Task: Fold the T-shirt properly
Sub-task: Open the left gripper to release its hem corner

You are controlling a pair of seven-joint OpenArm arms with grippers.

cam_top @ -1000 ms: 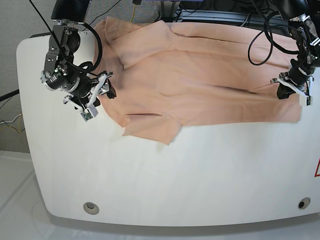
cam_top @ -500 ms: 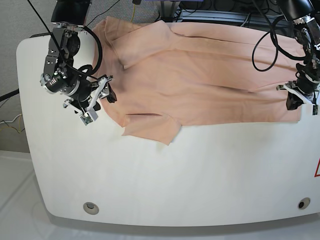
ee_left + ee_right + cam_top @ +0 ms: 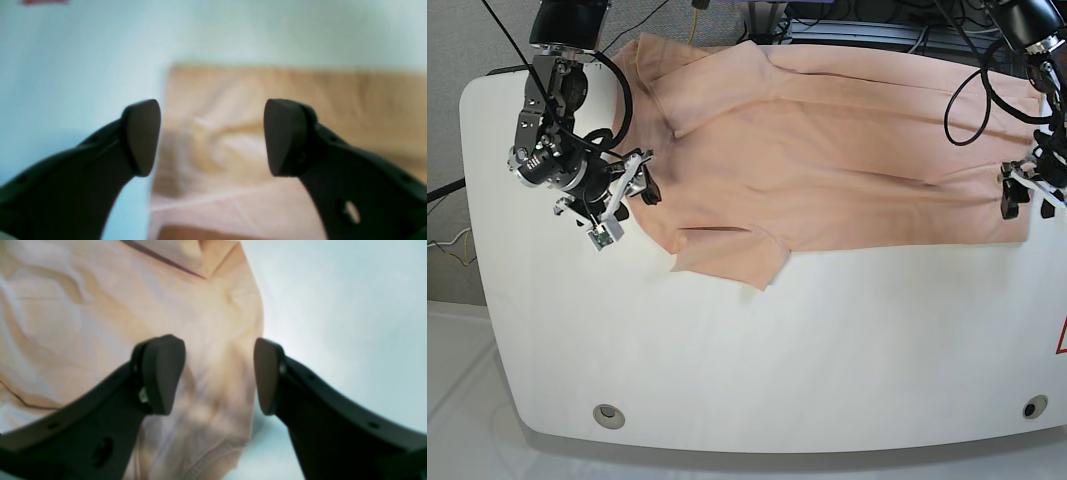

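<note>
The peach T-shirt [image 3: 827, 150] lies spread flat across the far half of the white table [image 3: 777, 340], one short sleeve [image 3: 732, 255] pointing to the front. My left gripper [image 3: 1027, 195] hovers at the shirt's right hem corner. In the left wrist view this gripper [image 3: 211, 136] stands open, the puckered T-shirt [image 3: 300, 100] lying below it and nothing between the fingers. My right gripper [image 3: 634, 200] is at the shirt's left edge, near the neck side. Seen from the right wrist, it [image 3: 217, 376] is open over the edge of the T-shirt [image 3: 100, 306], gripping nothing.
Black cables and dark equipment [image 3: 857, 20] crowd the table's back edge. Two round holes [image 3: 608, 414] [image 3: 1034, 407] sit near the front corners. A red mark [image 3: 1062, 340] shows at the right edge. The shirt's hem reaches close to the table's right side.
My left gripper moved right and up, then opened. The right gripper stayed open in nearly the same place.
</note>
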